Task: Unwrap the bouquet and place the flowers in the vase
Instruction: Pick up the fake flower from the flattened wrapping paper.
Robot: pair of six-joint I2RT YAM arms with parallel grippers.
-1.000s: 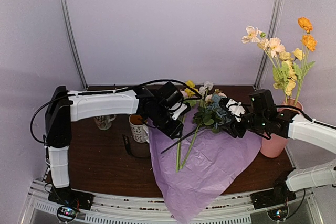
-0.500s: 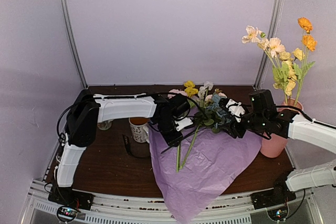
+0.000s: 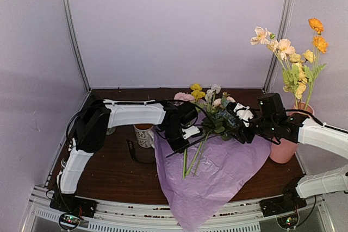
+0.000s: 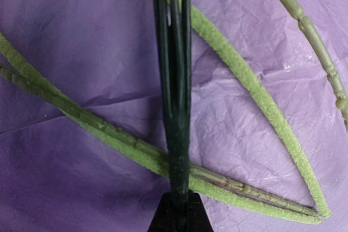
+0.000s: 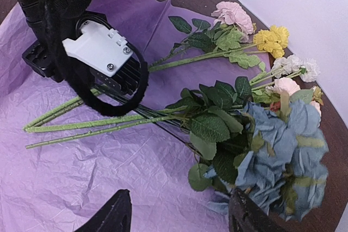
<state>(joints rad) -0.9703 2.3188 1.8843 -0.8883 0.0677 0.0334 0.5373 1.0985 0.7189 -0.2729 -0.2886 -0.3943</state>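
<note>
We saw the left gripper (image 4: 178,217) clamped onto the dark stems (image 4: 173,80) of the flowers (image 5: 217,118) lying on the spread tissue paper (image 3: 217,175), the right gripper (image 5: 176,210) hovering over them with jaws wide apart, and the vase (image 3: 284,150) standing well to their right.

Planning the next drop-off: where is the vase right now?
Top view, far right: the vase stands beside the tissue paper, partly hidden behind the right arm.

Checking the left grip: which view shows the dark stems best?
Left wrist: the dark stems fill the frame, running into the left gripper, shut on them. Top external shows a faint line; right wrist, mostly hidden strands.
</note>
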